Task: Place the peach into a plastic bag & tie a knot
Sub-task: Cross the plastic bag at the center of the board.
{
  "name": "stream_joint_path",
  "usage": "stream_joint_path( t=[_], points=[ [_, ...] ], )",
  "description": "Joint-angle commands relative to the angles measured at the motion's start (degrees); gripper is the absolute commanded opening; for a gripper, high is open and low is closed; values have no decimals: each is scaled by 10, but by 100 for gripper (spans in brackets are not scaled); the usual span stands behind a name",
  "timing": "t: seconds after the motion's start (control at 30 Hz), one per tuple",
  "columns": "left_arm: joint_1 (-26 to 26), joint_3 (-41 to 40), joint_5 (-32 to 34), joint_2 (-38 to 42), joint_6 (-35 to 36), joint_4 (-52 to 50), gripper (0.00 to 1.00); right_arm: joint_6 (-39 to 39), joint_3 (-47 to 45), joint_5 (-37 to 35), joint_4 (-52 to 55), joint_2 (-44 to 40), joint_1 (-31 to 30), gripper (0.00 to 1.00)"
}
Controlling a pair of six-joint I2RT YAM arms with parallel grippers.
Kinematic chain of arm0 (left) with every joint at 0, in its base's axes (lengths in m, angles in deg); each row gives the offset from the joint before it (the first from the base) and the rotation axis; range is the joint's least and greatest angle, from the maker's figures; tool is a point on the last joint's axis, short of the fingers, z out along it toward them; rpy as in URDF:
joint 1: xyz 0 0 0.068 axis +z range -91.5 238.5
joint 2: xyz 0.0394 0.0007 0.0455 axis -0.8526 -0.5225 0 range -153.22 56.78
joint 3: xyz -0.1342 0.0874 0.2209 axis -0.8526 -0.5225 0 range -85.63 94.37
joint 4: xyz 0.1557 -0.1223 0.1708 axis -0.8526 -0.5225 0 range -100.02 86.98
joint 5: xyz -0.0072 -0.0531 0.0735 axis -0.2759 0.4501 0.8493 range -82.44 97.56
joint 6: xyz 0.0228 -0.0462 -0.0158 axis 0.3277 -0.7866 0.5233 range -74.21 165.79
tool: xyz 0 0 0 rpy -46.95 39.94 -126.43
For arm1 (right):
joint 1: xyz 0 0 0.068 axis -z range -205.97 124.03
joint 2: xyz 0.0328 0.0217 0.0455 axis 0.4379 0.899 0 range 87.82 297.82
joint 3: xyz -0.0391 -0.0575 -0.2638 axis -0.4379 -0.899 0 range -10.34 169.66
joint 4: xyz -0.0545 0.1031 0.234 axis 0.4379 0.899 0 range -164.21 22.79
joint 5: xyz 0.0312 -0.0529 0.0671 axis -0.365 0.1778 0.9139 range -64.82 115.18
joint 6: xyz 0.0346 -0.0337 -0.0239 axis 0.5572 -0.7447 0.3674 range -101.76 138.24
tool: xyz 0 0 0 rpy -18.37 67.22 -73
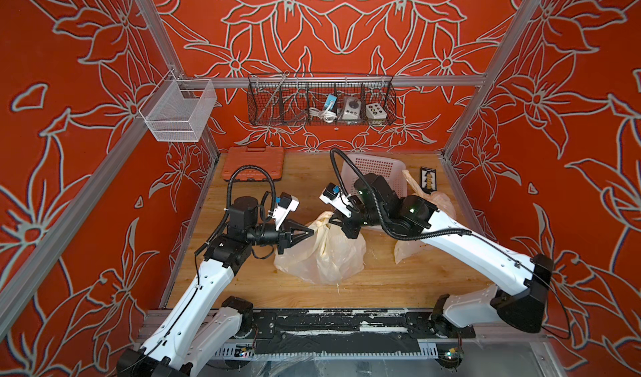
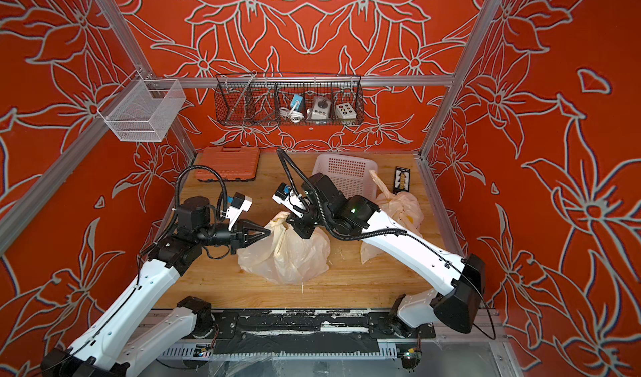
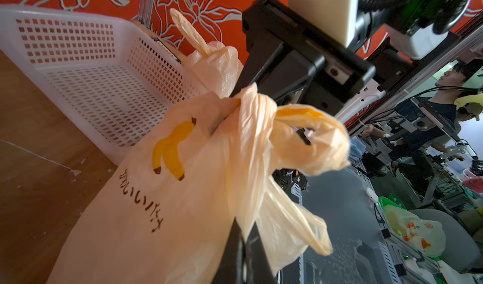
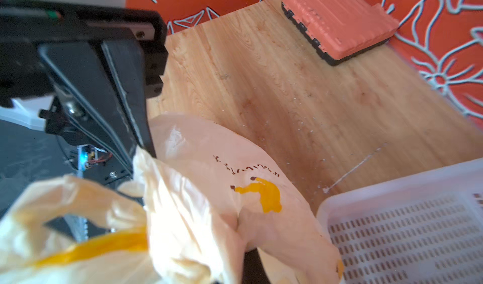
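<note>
On the wooden worktop [image 1: 381,281], a handle of the plastic bag [image 1: 322,257] is pinched in the closed jaws of the left gripper [image 1: 309,233], seemingly so the strand is pulled taut. The gathered neck at the knot [image 3: 257,107] is clamped by the right gripper [image 1: 335,218], jaws closed, likely for cinching; the peach is unseen, presumably bagged.

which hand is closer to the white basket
Right. The right hand holds the knotted top of the plastic bag, just in front of the white basket. The left hand pinches the same bag from the opposite side, farther from the basket.
</note>
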Motion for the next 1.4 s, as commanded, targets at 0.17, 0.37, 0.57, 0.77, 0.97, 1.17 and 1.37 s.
stream_joint_path(
  t=[0.17, 0.37, 0.57, 0.77, 0.97, 1.17, 1.37],
  points=[
    [-6, 24, 40, 29, 16, -61, 10, -132, -70, -53, -139, -68, 6, 0],
    [55, 129, -11, -24, 7, -92, 34, -148, -94, -50, -150, -82, 7, 0],
    [57, 157, 4, -112, -22, 29, 37, -169, -95, -6, -136, -84, 7, 0],
    [17, 146, 22, -223, -77, 122, 37, -180, -130, -35, -215, -100, 7, 0],
    [-41, 27, 54, -214, -192, 313, 37, -181, -158, -53, -307, -93, 7, 0],
    [-119, -18, 101, -158, -216, 346, 33, -125, -182, -19, -419, -84, 7, 0],
    [-137, -58, 127, -149, -230, 374, 29, -88, -228, -6, -546, -65, 7, 0]
  ],
)
